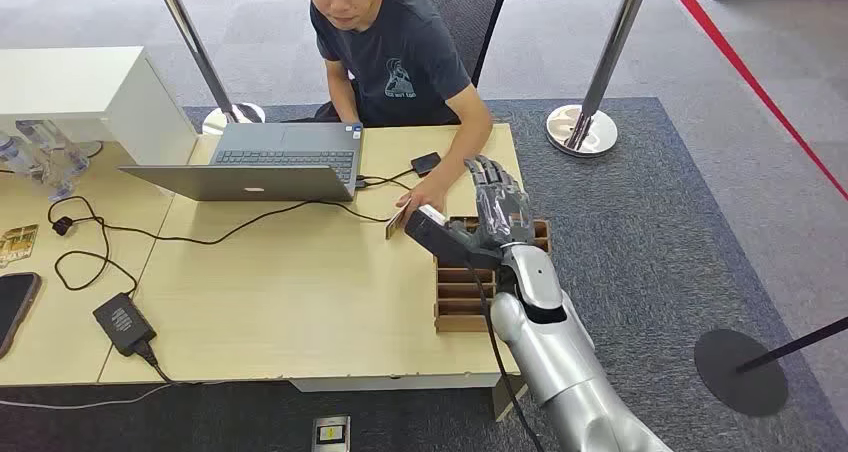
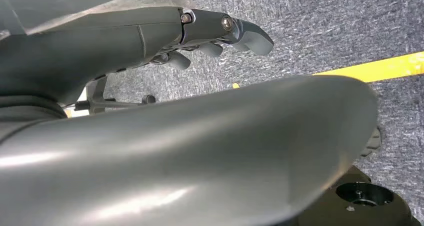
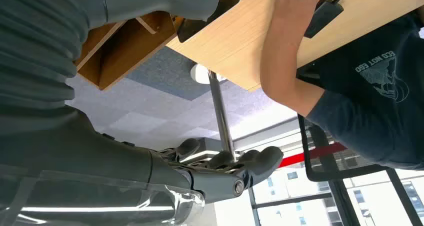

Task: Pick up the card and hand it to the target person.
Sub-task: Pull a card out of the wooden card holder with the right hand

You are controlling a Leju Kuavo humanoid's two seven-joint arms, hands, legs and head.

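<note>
The card (image 1: 397, 221), thin and tan, stands tilted near the desk's (image 1: 300, 302) right edge in the person's hand (image 1: 425, 194), and I see my right hand (image 1: 492, 212) spread, touching nothing.

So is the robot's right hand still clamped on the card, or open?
Open: the right hand has its fingers spread, and the person's hand holds the card, standing on edge on the table.

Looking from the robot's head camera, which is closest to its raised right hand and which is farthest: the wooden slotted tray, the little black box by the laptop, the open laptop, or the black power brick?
From the right hand:
1. Wooden slotted tray, directly under the hand at the table's right edge.
2. Small black box, just beyond, near the person's arm.
3. Laptop, farther left along the back.
4. Black power brick, far left, front of the table.
</note>
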